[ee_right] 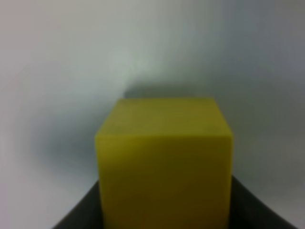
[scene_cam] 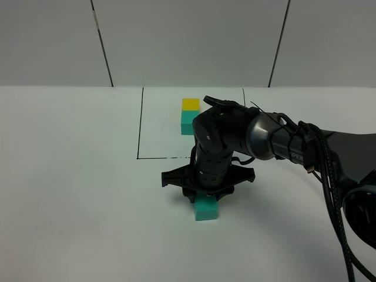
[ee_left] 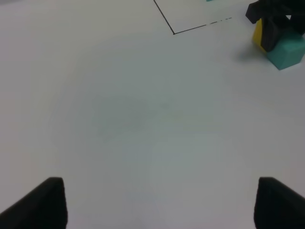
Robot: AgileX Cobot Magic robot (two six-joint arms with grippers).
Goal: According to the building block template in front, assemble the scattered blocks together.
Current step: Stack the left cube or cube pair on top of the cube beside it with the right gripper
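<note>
The building block template [scene_cam: 190, 116], a yellow cube joined to a teal cube, lies inside the black-lined square [scene_cam: 139, 135] at the back. My right gripper [scene_cam: 202, 197] points straight down in front of that square. It is shut on the loose yellow cube [ee_right: 164, 162], which fills the right wrist view and is hidden in the exterior high view. The loose teal cube [scene_cam: 206, 208] sits against the yellow cube, partly between the gripper's fingers and sticking out on the near side. The left wrist view shows the yellow cube [ee_left: 259, 34] next to the teal cube [ee_left: 286, 50]. My left gripper [ee_left: 155, 205] is open and empty over bare table.
The white table [scene_cam: 70, 194] carries only the blocks and the black square outline. The right arm [scene_cam: 276, 138] with its cables stretches in from the right. A white panelled wall [scene_cam: 188, 41] stands behind the table.
</note>
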